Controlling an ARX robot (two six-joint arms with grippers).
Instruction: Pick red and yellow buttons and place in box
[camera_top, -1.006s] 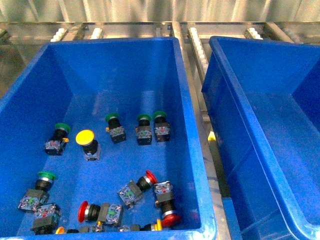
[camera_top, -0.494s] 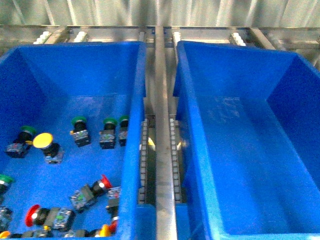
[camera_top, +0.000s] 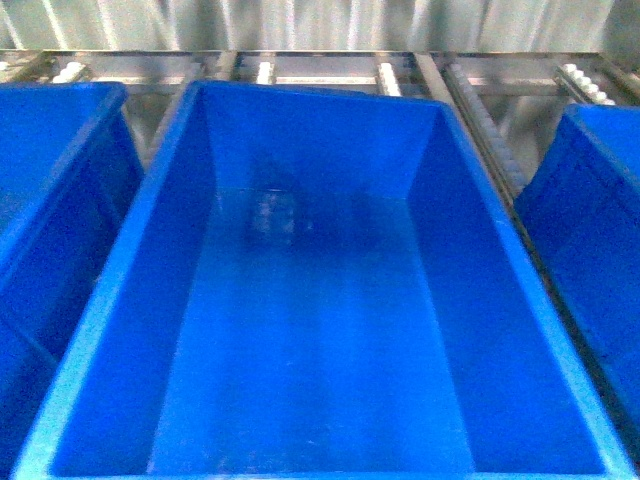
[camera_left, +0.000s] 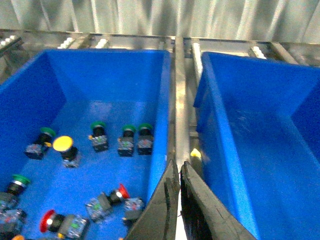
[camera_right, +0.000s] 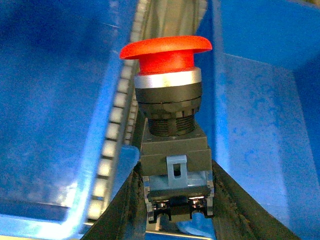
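Right gripper pinches a red button by its black body over the rail between bins, left gripper fingers pressed together, empty; box looks empty so nothing placed yet, yellow button and second red button wait in other bin.

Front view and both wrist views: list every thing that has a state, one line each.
right hand: shut on the red push-button.
red push-button: held by its black body, cap pointing away from the hand.
left hand: shut, nothing in it.
box: upright, no buttons inside.
bin of buttons: holds loose push-buttons.
yellow push-button: loose in that bin, ungripped.
green push-buttons: loose in that bin.
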